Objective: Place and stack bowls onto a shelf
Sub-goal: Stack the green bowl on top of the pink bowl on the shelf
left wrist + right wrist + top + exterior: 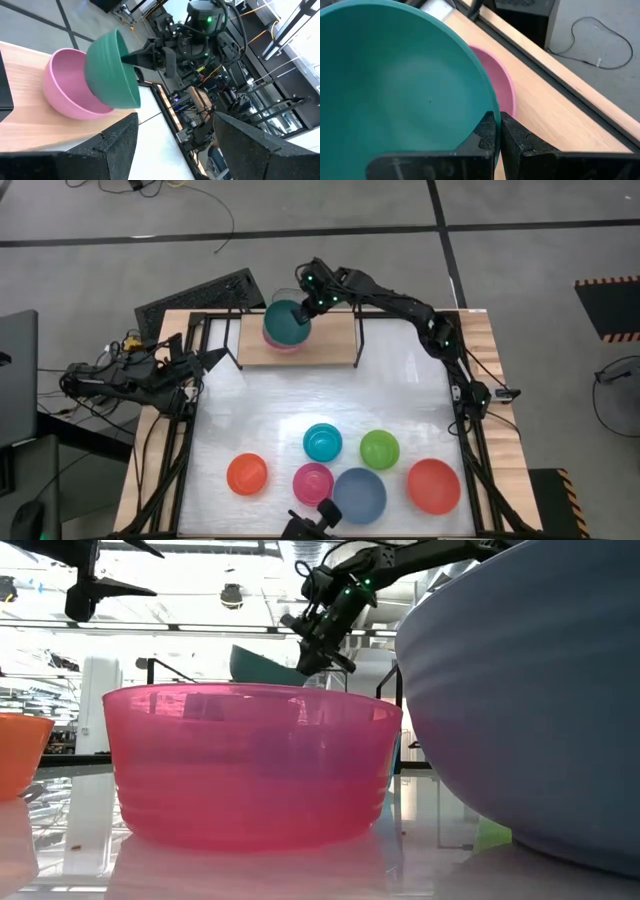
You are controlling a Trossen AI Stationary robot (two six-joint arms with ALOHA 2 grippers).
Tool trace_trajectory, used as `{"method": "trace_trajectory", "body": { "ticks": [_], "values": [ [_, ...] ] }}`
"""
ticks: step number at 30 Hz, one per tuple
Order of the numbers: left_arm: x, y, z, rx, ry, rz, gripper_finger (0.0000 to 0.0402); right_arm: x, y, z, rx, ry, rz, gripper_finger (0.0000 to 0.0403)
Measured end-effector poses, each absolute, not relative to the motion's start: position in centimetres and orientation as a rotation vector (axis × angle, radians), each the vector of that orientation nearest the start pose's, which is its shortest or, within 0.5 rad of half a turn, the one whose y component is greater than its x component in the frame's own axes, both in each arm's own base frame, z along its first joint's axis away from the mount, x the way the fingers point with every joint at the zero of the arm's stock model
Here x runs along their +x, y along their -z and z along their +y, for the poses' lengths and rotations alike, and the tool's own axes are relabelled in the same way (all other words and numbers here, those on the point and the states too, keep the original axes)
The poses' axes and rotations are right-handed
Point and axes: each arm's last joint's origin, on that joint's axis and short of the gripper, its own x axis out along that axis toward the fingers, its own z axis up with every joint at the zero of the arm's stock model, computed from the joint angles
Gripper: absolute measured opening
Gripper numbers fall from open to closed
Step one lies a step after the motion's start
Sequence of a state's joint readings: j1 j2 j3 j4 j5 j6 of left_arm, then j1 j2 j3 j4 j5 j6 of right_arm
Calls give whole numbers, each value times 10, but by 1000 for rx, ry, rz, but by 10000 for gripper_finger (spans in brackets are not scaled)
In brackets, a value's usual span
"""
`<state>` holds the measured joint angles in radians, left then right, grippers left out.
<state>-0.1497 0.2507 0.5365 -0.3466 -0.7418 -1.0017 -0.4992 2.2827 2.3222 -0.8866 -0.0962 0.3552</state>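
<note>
Green bowl [287, 322] is pinched by its rim in my right gripper [312, 305], tilted over the pink bowl [67, 87] on the shelf [335, 340]. I should level it, lower it inside, then release. Both bowls look empty. My left gripper [205, 360] waits, jaws apart.

Dark green bowl [287, 321] over pale pink bowl [284, 345] on light-wood shelf [335, 345]; teal bowl [322, 442], lime bowl [379, 449], orange bowl [247, 474] on white counter [400, 380].
</note>
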Motion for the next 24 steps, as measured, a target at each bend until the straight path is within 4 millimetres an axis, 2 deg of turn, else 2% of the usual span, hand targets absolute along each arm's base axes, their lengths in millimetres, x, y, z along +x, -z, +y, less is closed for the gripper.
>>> {"method": "trace_trajectory", "body": {
  "ticks": [6,10,20,24],
  "values": [
    [73,-290,9,-950,-568,-244,245,445,-283,-239,582,542,786,29],
    [73,-290,9,-952,-568,-244,245,449,-280,-238,579,537,781,33],
    [73,-290,9,-951,-568,-244,245,449,-280,-239,582,537,773,131],
    [73,-290,9,-951,-568,-244,245,447,-290,-237,584,512,741,158]
  ]
}}
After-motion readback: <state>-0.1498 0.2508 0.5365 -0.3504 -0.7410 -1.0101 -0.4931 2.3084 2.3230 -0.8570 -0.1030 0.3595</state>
